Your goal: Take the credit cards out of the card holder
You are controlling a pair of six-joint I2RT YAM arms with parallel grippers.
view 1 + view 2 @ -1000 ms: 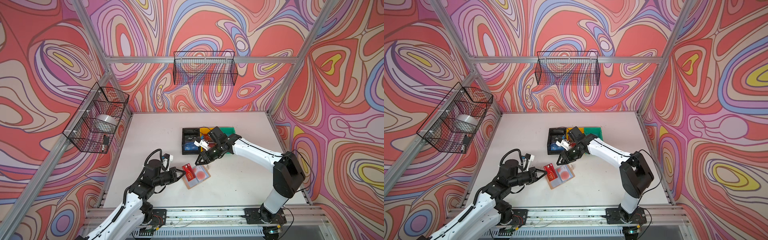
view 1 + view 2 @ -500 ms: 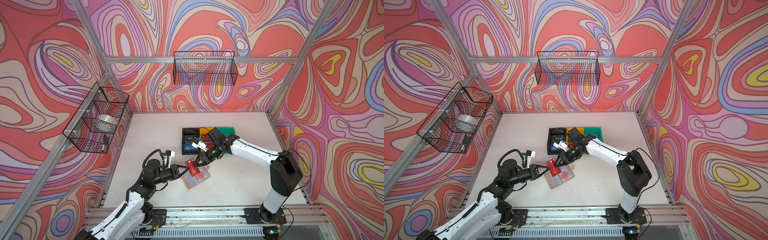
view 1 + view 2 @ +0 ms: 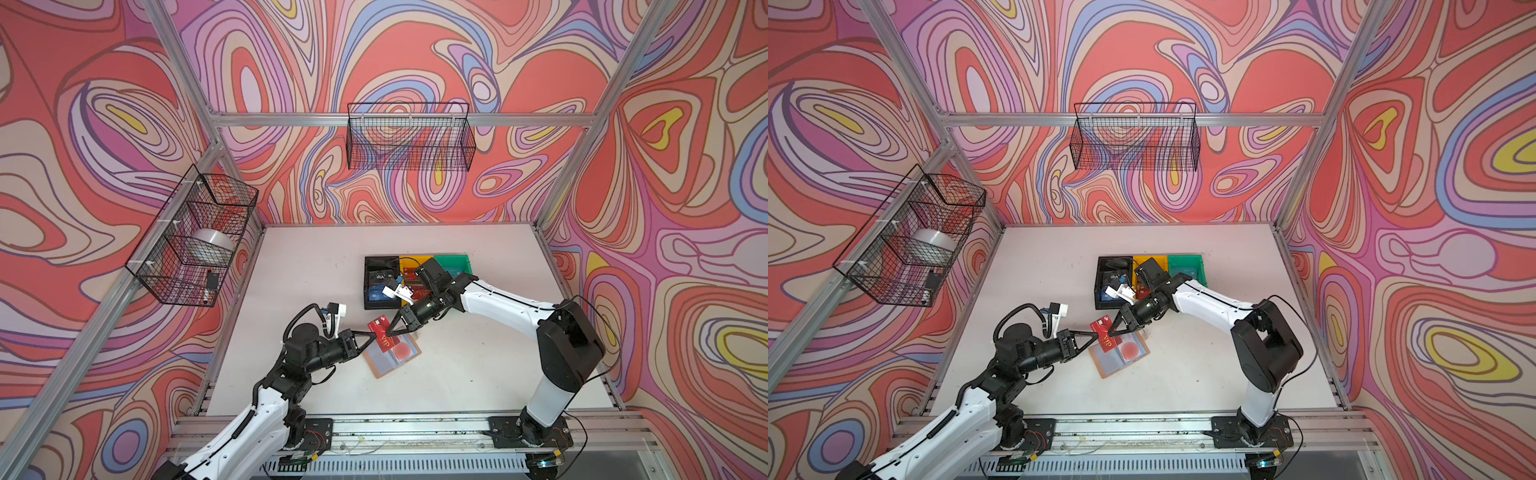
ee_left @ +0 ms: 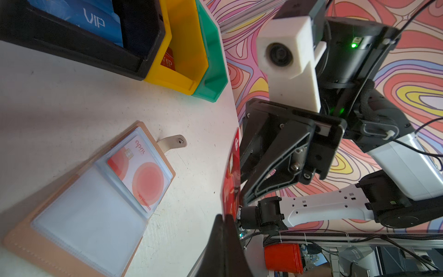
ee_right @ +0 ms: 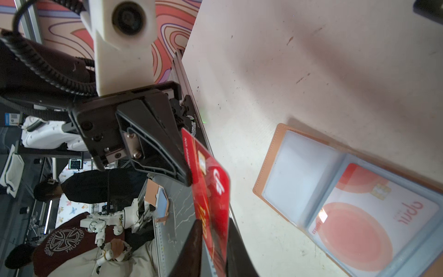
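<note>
Near the tabletop's front edge lay the open card holder, a pale card in its sleeve. Above it, left gripper clamped the red VIP card and right gripper was closing on it, likely a handover. Next, the left should let go.

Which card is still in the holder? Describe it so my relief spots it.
On the white table, near its front middle, lies the open tan card holder. In it, on the right, sits a pale card with red circles; the red VIP card is lifted clear, and the sleeve beside it looks empty.
</note>
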